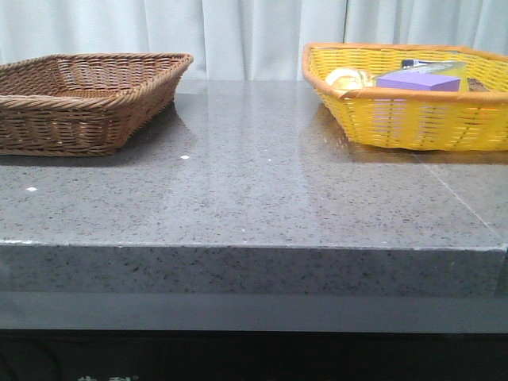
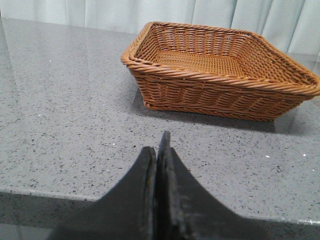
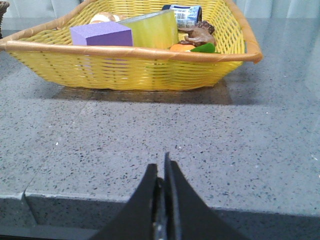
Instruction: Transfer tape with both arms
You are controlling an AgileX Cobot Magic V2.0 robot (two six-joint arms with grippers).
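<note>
The tape [image 3: 152, 30], a wide translucent yellow roll, stands on edge in the yellow basket [image 3: 130, 70] behind a purple block [image 3: 100, 35]. In the front view the tape [image 1: 454, 70] peeks out behind that block [image 1: 419, 81] at the far right. My right gripper [image 3: 161, 167] is shut and empty, low over the table's near edge, well short of the yellow basket. My left gripper [image 2: 159, 145] is shut and empty near the table's front edge, facing the empty brown basket [image 2: 215, 87]. Neither arm shows in the front view.
The yellow basket [image 1: 413, 111] also holds a smaller pale roll [image 3: 102, 17], a can [image 3: 185, 14], a brown toy figure [image 3: 197, 35] and orange and green pieces. The brown basket [image 1: 79, 111] stands at the far left. Grey stone tabletop [image 1: 254, 190] lies between them.
</note>
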